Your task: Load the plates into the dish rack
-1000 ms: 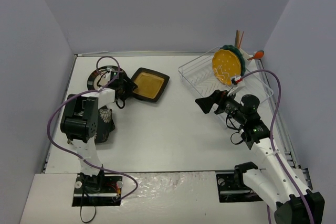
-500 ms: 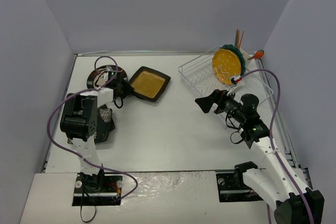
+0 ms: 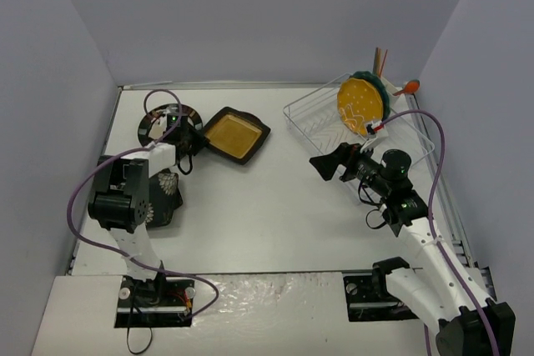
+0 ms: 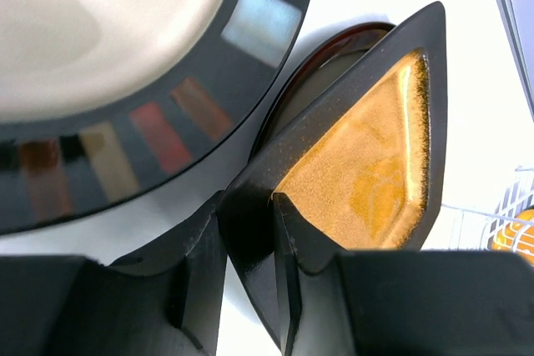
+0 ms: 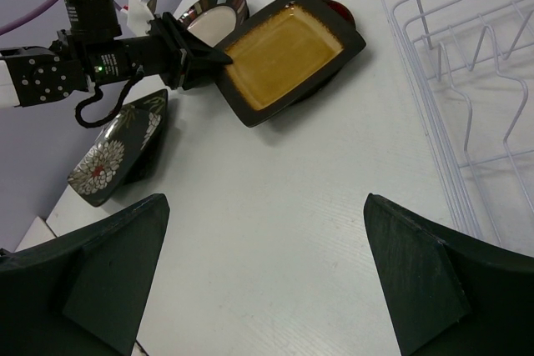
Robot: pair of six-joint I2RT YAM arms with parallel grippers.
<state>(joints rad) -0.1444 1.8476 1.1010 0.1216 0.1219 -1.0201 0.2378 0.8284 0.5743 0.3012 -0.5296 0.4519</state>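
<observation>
My left gripper (image 3: 198, 141) is shut on the corner rim of the black square plate with amber centre (image 3: 238, 135); in the left wrist view its fingers (image 4: 288, 231) pinch that plate (image 4: 367, 164). The plate lies partly over a red-brown rimmed round plate (image 4: 334, 52). A round cream plate with a striped black rim (image 3: 158, 122) lies under my left arm. A black floral square plate (image 3: 163, 193) lies nearer. My right gripper (image 3: 321, 164) is open and empty over the table (image 5: 267, 289). The white wire dish rack (image 3: 417, 135) holds an upright orange plate (image 3: 360, 104) with a teal plate (image 3: 382, 87) behind it.
Utensils (image 3: 407, 87) stand in the rack's far corner. Grey walls close in the table on the left, back and right. The rack's near wires show in the right wrist view (image 5: 467, 81). My left arm's purple cable (image 3: 83, 198) loops at the left.
</observation>
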